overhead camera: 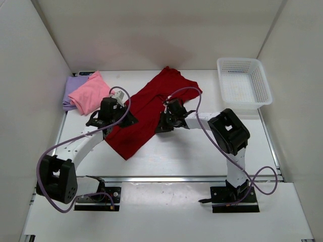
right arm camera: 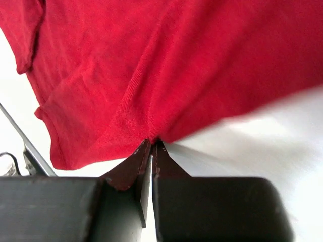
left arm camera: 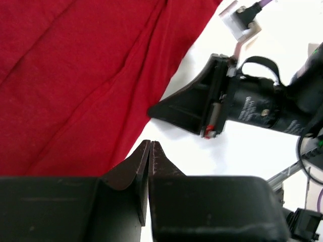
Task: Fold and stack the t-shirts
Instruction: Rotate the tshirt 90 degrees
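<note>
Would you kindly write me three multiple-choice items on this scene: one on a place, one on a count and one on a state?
1. Where is the basket?
A. Far right of the table
B. Far left
C. Between the arm bases

2. How many shirts are in view?
A. Two
B. Three
C. Four

3. What is the right gripper doing?
A. Standing wide open
B. Shut on the red shirt
C. Shut on the basket

Answers:
1 A: it sits at the table's far right corner.
2 B: a pink shirt lies on a lavender shirt, and the red shirt makes three.
3 B: the right wrist view shows red cloth gathered into its closed tips.
</note>
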Available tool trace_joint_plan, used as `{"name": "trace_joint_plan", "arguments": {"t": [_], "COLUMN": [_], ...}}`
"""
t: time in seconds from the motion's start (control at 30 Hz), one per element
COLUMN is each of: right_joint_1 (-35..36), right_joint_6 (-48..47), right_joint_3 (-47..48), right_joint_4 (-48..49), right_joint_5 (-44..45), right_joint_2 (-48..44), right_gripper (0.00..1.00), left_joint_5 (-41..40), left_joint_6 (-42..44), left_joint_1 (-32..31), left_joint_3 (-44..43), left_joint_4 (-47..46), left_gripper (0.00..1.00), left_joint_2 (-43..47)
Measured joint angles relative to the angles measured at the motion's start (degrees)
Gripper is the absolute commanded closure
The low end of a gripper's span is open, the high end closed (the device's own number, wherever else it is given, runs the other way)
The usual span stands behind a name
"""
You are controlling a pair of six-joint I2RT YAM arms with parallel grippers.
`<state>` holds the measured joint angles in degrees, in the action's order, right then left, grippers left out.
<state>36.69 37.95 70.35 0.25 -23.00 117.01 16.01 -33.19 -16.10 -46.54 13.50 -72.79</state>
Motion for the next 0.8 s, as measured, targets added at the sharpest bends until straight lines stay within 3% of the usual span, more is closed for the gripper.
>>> {"name": "trace_joint_plan", "arguments": {"t": [0.13,0.27,0.3,0.37,0.4,0.47,0.6,0.8], "right_joint_1": [-4.3,-14.0,-16.6,-21.6,-23.5,-25.9,-27.4,-25.7], "right_joint_6": [-2.1,-8.4,-10.1,-12.8,-13.9,-15.3,-16.0,-16.2], "right_joint_3": [-8.1,-16.3,-18.4,-22.6,-24.3,-26.8,-26.7,-25.2], "right_joint_4": [-1.3,-9.5,-11.2,-14.4,-15.8,-17.8,-18.8,-16.0], "right_joint_5": [-2.3,-4.8,-4.9,-5.3,-5.8,-6.8,-8.8,-10.5], "right_joint_2": [-6.3,-15.5,-18.0,-23.0,-25.2,-28.9,-32.3,-32.3], "right_gripper": [1.0,1.0,0.97,0.75,0.69,0.66,0.74,0.79], "left_joint_5": [-0.7,-0.3,-0.2,-0.1,0.0,0.1,-0.6,-1.0], "left_joint_6": [0.2,0.4,0.4,0.3,0.3,0.1,-0.8,-3.4], "left_joint_1": [-3.4,-7.0,-7.7,-8.5,-8.7,-8.8,-8.8,-5.6], "left_joint_3": [0.0,0.0,0.0,0.1,0.1,0.0,-2.9,-18.3], "left_joint_4": [-0.1,-0.2,-0.2,-0.2,-0.2,-0.3,-0.7,-4.0], "left_gripper": [0.81,0.79,0.78,0.77,0.75,0.7,0.6,0.5], "left_joint_2": [-1.6,-4.8,-5.7,-7.3,-7.8,-8.9,-13.7,-30.8]}}
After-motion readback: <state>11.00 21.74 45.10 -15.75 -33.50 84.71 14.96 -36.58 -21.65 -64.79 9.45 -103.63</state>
